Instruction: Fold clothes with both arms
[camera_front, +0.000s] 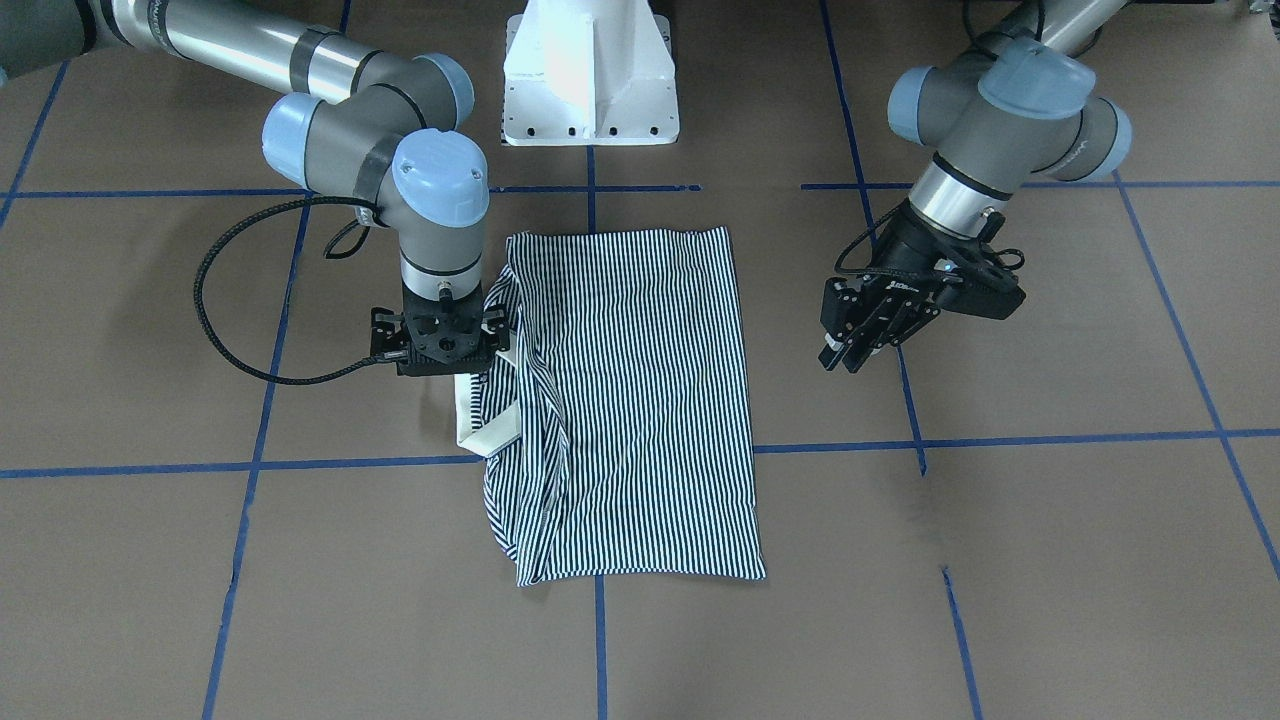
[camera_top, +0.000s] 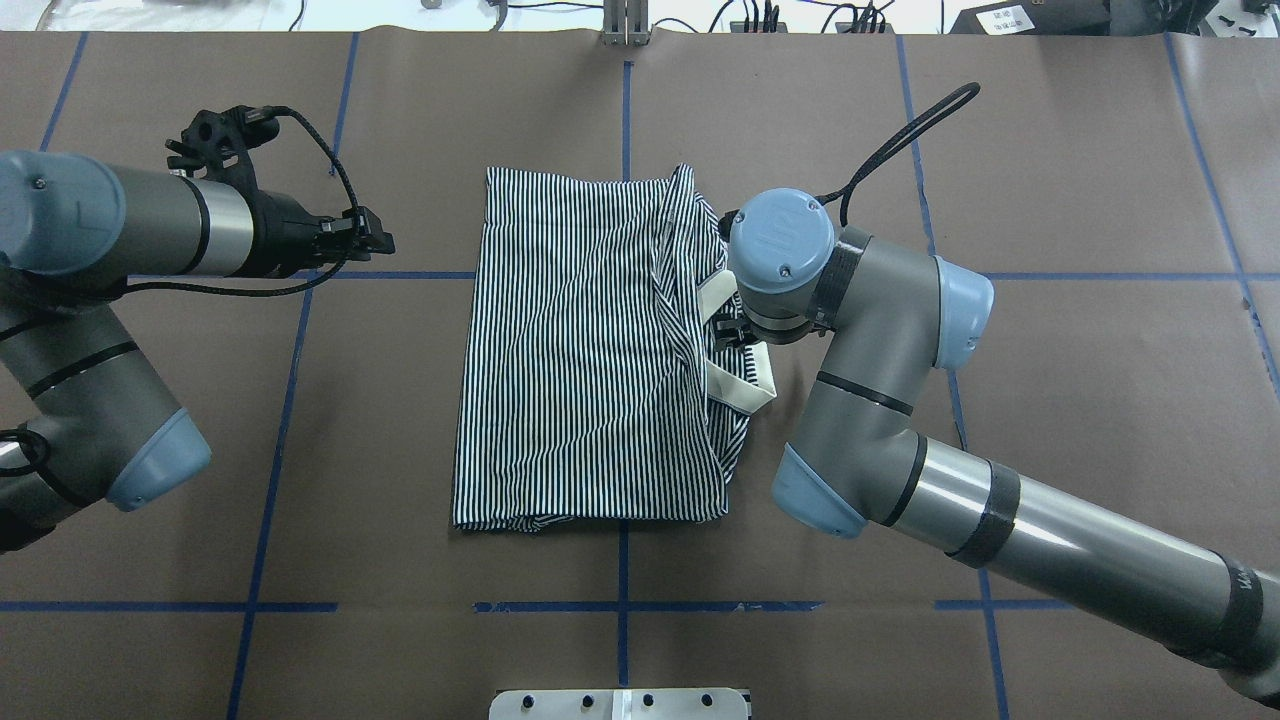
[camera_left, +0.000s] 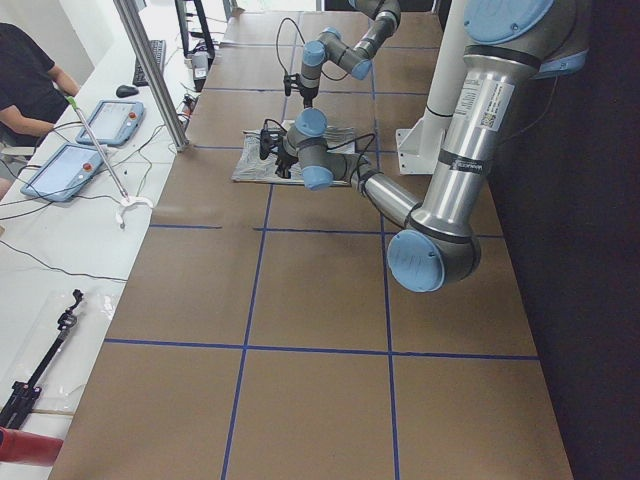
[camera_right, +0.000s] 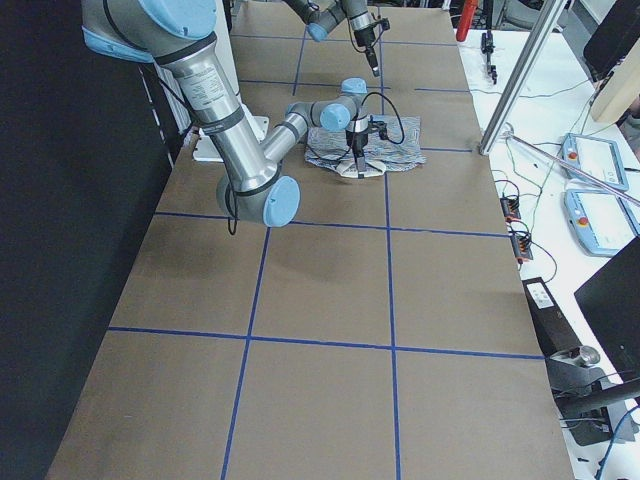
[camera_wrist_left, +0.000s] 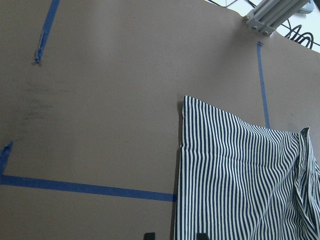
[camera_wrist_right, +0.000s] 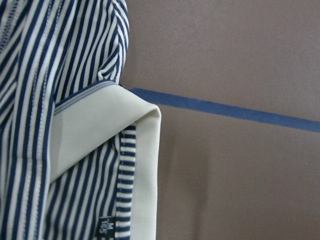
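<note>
Shirt (camera_front: 640, 400) flat on table (camera_front: 1000, 550), folded into striped rectangle, between my two grippers. Right gripper (camera_front: 440, 348) points straight down at shirt edge, cream collar (camera_front: 478, 428) directly beneath; fingers wide open, holding nothing. Left gripper (camera_front: 843, 360) tilted, off opposite shirt edge, over bare table; fingertips (camera_wrist_left: 201, 235) parted, holding nothing.

Black size tag (camera_wrist_right: 106, 228) on polo shirt (camera_wrist_right: 30, 60), white letter M, smaller print below unclear.
</note>
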